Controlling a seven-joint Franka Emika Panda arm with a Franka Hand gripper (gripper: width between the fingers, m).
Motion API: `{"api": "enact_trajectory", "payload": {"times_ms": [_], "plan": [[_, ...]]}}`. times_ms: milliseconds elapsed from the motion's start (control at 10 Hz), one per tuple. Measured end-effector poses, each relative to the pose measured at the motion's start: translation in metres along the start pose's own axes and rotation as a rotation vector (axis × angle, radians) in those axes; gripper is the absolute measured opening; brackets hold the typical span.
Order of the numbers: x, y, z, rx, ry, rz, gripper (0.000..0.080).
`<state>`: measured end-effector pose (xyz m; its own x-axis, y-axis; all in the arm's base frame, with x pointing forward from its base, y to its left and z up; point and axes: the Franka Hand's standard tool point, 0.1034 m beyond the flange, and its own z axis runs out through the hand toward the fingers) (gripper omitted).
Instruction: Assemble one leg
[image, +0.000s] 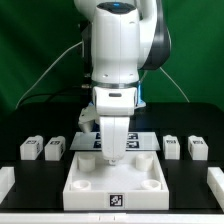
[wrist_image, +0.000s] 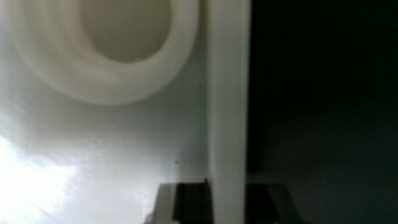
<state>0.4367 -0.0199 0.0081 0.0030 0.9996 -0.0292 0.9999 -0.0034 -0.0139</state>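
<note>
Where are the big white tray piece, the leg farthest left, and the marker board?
tray-shaped piece (image: 85, 199): exterior view, front wall, left of its tag.
leftmost leg (image: 30, 149): exterior view, its tagged face.
marker board (image: 145, 141): exterior view, its end on that view's right.

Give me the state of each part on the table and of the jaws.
Legs at the exterior view's left: standing loose, unattached.
Legs at the exterior view's right: standing loose, unattached.
Tray-shaped piece: lying flat, no leg visibly fitted.
Jaws: low at the tray-shaped piece's rear edge; open or shut unclear.
</note>
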Motion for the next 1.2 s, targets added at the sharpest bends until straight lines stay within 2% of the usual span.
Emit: {"api": "enact_trajectory", "payload": {"times_ms": [300,400,800,1000,1200], "plan": [[0.002,0.003,-0.001,-0.004,0.001,0.001,0.0057],[0.010,0.014,-0.003,-0.018,0.005,-0.009,0.0057],[0.069,0.056,-0.004,-0.064,0.045,-0.024,0.0057],[0.083,0.059,-0.003,-0.050,0.051,-0.006,0.0057],[0.085,0.059,-0.003,-0.041,0.049,0.012,0.0057]]}}
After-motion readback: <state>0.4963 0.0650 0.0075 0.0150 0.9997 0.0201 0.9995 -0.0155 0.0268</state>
